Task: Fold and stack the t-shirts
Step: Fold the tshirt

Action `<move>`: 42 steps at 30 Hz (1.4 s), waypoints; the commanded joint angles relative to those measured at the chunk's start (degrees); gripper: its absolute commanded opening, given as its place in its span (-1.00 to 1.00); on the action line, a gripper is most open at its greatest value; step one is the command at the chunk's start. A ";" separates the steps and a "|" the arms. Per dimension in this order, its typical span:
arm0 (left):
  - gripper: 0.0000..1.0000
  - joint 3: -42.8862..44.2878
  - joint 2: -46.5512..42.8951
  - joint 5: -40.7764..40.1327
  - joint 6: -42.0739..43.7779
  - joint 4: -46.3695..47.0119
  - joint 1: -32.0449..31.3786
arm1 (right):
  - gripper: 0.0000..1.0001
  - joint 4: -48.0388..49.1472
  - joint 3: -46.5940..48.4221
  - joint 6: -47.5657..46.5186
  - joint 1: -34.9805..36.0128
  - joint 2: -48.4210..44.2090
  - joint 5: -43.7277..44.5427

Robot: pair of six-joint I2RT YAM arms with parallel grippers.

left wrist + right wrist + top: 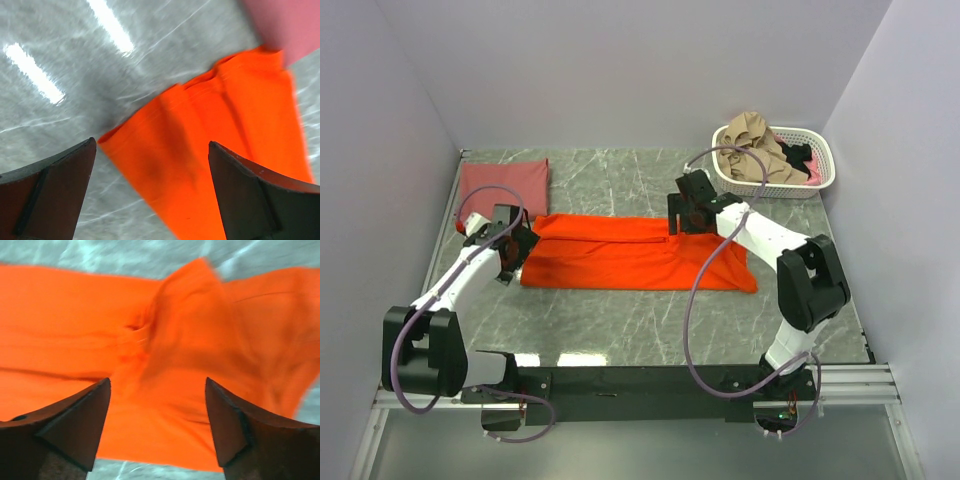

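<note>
At the far left of the grey marbled table (620, 180), a muted brick-red cloth t-shirt folded to a rectangle (503, 185) is seen lying flat near the back corner. Just in front of it, the left gripper (151, 142) is poised over the left end of a bright orange-red cloth t-shirt (640, 258). Its dark fingers are spread wide and nothing is held between them, and the cloth's corner lies on the table below the gap. The orange-red shirt is laid out as a long band across the middle of the table. Over its far edge, right of centre, the right gripper (157, 380) is found with fingers likewise parted and empty, and a rumpled ridge of cloth is seen beneath them. In the far right corner a white slotted plastic basket (828, 170) holding more garments is set, apart from the shirt.

The step in hand is judged to be the folding of the orange-red shirt, with a lengthwise fold made and the crosswise fold not yet done. For the next move, one end of the band would need to be gripped at both corners and carried over the other end. The ridge should be smoothed before the shirt is stacked on the brick-red one.
</note>
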 commanded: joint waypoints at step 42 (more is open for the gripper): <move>0.99 -6.92 -7.83 1.15 3.78 1.60 0.20 | -1.00 1.58 9.01 10.93 6.60 6.62 -2.86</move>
